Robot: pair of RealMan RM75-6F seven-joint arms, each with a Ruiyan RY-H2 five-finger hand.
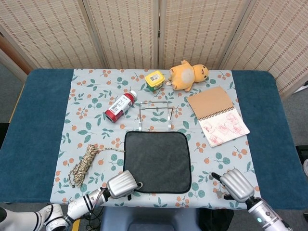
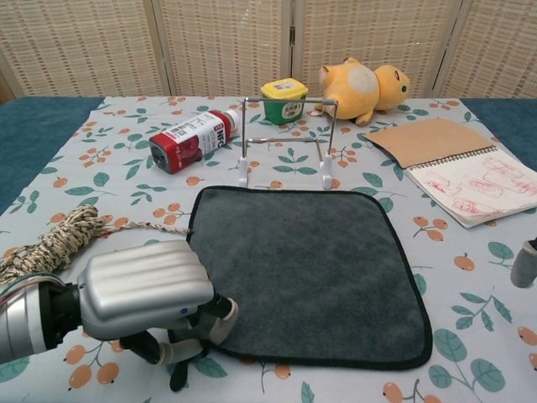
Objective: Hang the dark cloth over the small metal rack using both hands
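The dark cloth (image 1: 157,160) lies flat on the flowered tablecloth, just in front of the small metal rack (image 1: 155,114), which stands upright and bare. At the cloth's near-left corner my left hand (image 2: 147,290) pinches the edge, finger on top and thumb at the near side, and the corner is drawn inward. In the head view this left hand (image 1: 120,184) sits at the table's front edge. My right hand (image 1: 237,185) hovers right of the cloth's near-right corner, apart from it and holding nothing. Only a sliver of the right hand (image 2: 524,263) shows in the chest view.
A red bottle (image 1: 120,107) lies left of the rack, and a coiled rope (image 1: 83,166) lies left of the cloth. Behind the rack are a yellow jar (image 1: 154,80) and a yellow plush toy (image 1: 188,74). An open notebook (image 1: 217,115) lies to the right.
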